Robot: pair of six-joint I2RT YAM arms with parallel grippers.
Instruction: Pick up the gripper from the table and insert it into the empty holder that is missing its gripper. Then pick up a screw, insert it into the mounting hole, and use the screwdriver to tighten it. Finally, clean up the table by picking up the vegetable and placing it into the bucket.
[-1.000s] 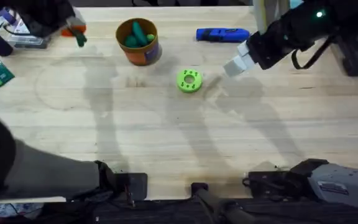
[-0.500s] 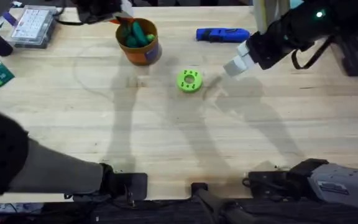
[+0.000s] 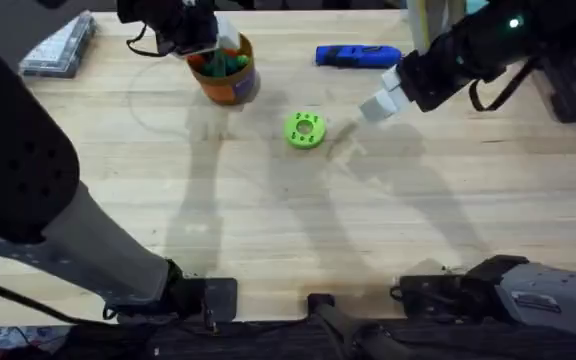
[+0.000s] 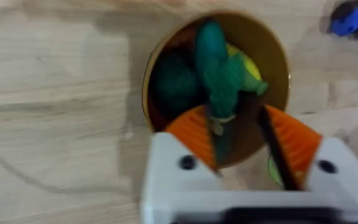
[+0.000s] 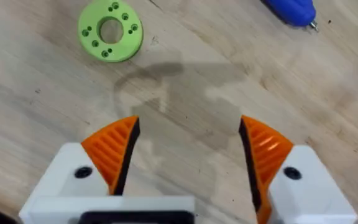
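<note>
The left gripper (image 4: 238,140) hung over the bucket (image 4: 277,56), opening to let the vegetable (image 4: 219,74) drop in, while the right gripper (image 5: 188,152) hovered spread and empty above the table (image 5: 241,74).

I see the bucket (image 3: 225,70), a small orange-brown cylinder, standing upright near the desk's (image 3: 288,220) far edge, left of the middle. The vegetable (image 4: 219,74), dark green and elongated, sits tilted inside the bucket's mouth above another green piece. The screwdriver (image 3: 358,55), bright blue and slim, lies flat along the far edge, right of the bucket and well apart from it.
</note>
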